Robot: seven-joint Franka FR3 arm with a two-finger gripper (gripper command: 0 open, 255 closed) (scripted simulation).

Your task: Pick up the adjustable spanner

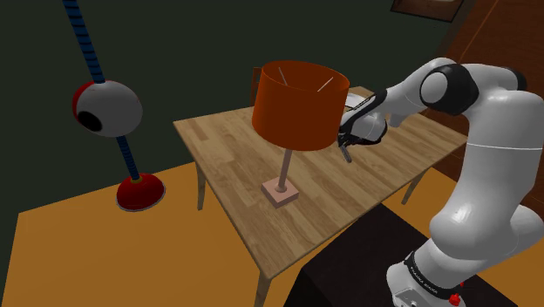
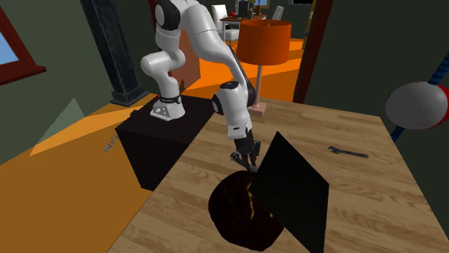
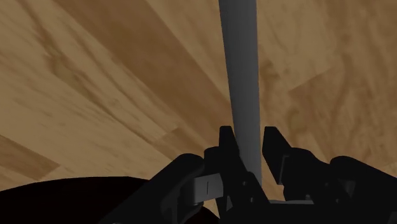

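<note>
Gripper [image 3: 249, 132] looks clamped on a grey bar [image 3: 245, 63], but adjustable spanner [image 2: 349, 152] lies on the table [image 2: 374, 208] well apart from it, so lifting now likely raises the wrong thing.

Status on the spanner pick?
Gripper shut on grey bar, not the spanner handle. Dark spanner lies apart on table. Black panel close by.

A home's room; wooden table [image 1: 228, 159], orange-shaded table lamp [image 1: 299, 103], orange floor [image 1: 105, 255].
</note>
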